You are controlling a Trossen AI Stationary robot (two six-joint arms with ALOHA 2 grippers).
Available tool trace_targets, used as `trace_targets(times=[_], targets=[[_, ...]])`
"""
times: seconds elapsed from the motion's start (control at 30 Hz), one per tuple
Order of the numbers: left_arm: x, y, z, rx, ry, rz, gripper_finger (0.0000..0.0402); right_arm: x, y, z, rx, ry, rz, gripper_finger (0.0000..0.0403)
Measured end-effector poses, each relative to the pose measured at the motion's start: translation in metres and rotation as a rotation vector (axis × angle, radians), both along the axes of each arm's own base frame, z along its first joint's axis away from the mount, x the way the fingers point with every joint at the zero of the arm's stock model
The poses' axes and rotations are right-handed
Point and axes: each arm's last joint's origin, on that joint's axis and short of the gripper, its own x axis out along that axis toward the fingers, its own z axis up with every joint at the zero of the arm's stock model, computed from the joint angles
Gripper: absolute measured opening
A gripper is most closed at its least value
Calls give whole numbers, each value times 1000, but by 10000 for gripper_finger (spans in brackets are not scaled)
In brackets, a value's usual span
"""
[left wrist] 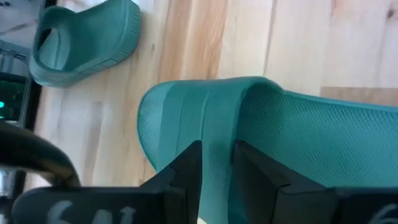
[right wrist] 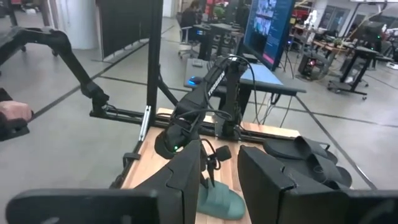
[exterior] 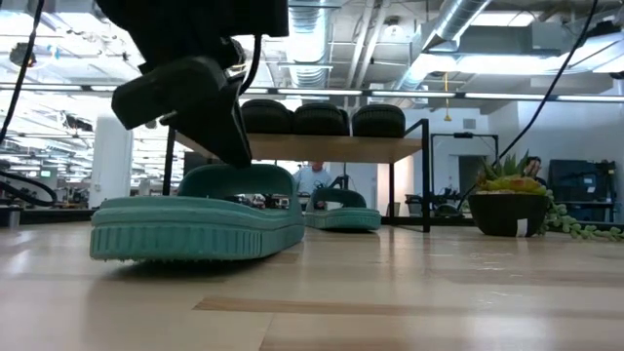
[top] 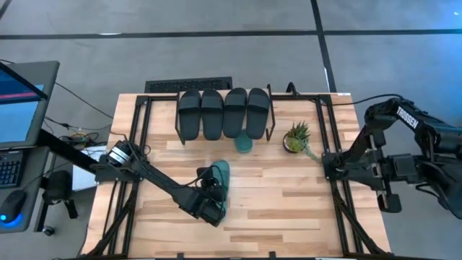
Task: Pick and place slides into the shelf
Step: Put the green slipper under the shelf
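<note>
A teal slide (top: 220,180) lies mid-table, and my left gripper (left wrist: 217,152) is shut on it, coming down from above in the low view (exterior: 229,136). A second teal slide (top: 244,143) (exterior: 341,212) (left wrist: 81,40) rests sole-down on the table at the shelf's near edge. The shelf (exterior: 322,148) stands at the table's far side. Several black slides (top: 224,112) (exterior: 322,119) sit in a row on its plank. My right gripper (right wrist: 219,158) is open and waits at the table's right edge (top: 332,165), touching nothing. My left gripper has the near teal slide by its wide strap (left wrist: 217,134), pinched between the two fingers (left wrist: 186,171). They come from above, slanting down onto the strap's top (exterior: 239,168). The slide stays about level, with its sole (exterior: 195,244) at the tabletop.
A small potted plant (top: 296,137) (exterior: 507,207) stands right of the shelf, with trailing stems. The black metal frame rails (top: 141,137) run along the table's left and right sides. Bare wood lies in the near half of the table (top: 289,209). A monitor and keyboard sit off the left edge.
</note>
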Motion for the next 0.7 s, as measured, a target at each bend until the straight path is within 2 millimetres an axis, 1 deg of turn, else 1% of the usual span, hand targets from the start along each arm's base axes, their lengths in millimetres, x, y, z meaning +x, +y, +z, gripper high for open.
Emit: trace_targets(times=[0.27,0.37,0.5,0.7], targets=[[0,10,-5,17,44,4,76,1,1,0,16,-14,-20,97],[0,15,-6,35,49,21,56,1,1,0,23,-18,-25,98],[4,24,-6,45,56,42,11,1,1,0,34,-19,-28,97],[9,38,-5,85,46,78,4,1,2,1,51,-21,-28,97]])
